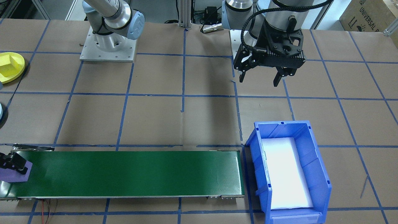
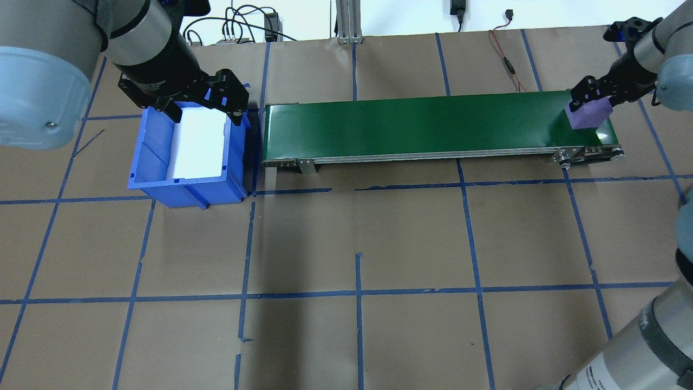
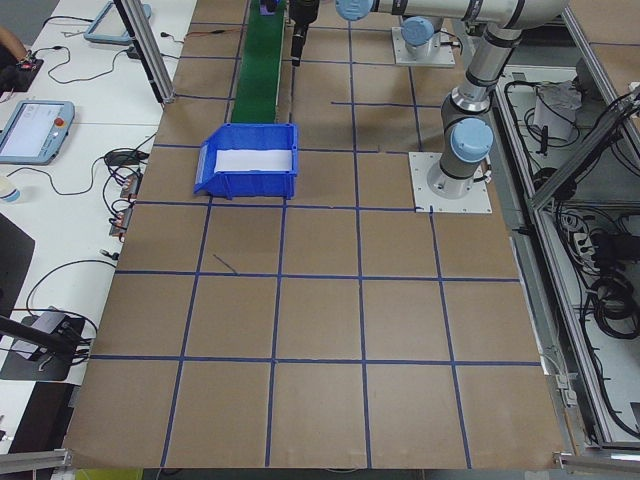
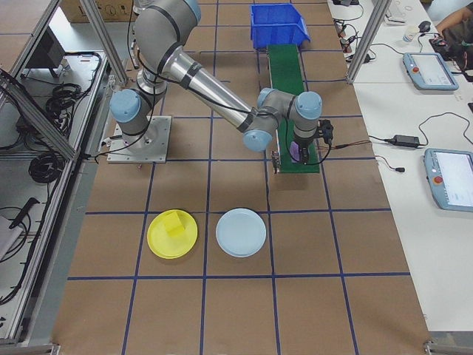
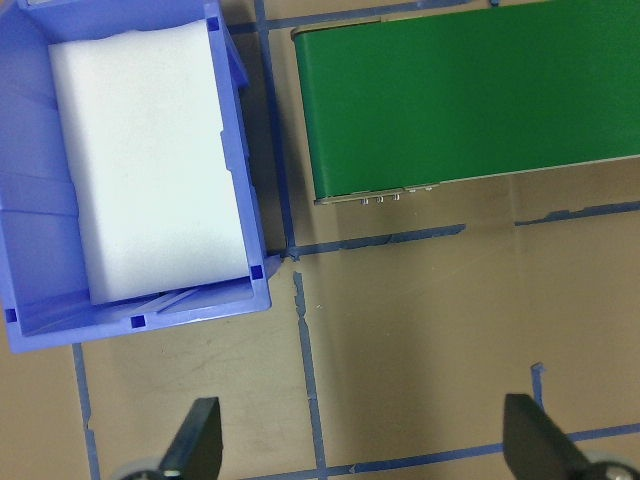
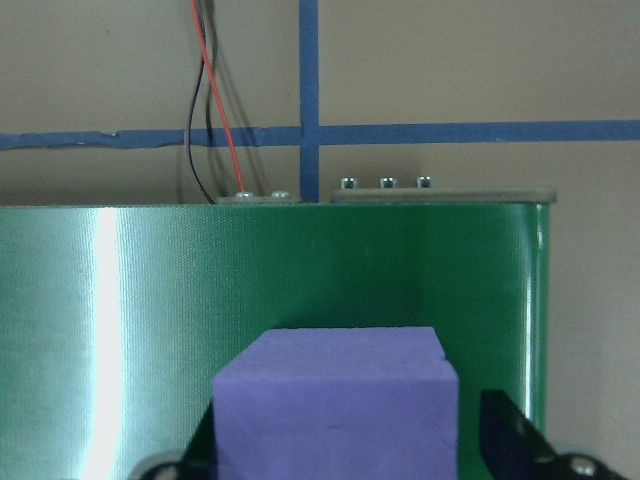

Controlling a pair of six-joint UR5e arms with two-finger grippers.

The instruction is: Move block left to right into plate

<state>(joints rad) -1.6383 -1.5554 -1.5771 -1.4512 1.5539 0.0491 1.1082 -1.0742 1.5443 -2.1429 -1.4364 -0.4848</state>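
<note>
A purple block (image 2: pixel 587 117) rests on the right end of the green conveyor belt (image 2: pixel 422 122). My right gripper (image 2: pixel 591 101) is lowered over it, open, one finger on each side; the right wrist view shows the block (image 6: pixel 335 400) between the fingers (image 6: pixel 505 432) with a narrow gap on one side. An empty light blue plate (image 4: pixel 241 232) lies on the table on the robot's right, beside a yellow plate (image 4: pixel 171 234) holding a yellow block. My left gripper (image 1: pixel 259 77) hangs open and empty near the blue bin (image 1: pixel 314 155).
The blue bin (image 2: pixel 149 162), with a white foam pad inside, stands at the belt's left end. Red and black wires (image 6: pixel 210 110) run behind the belt's right end. The table is brown paper with a blue tape grid.
</note>
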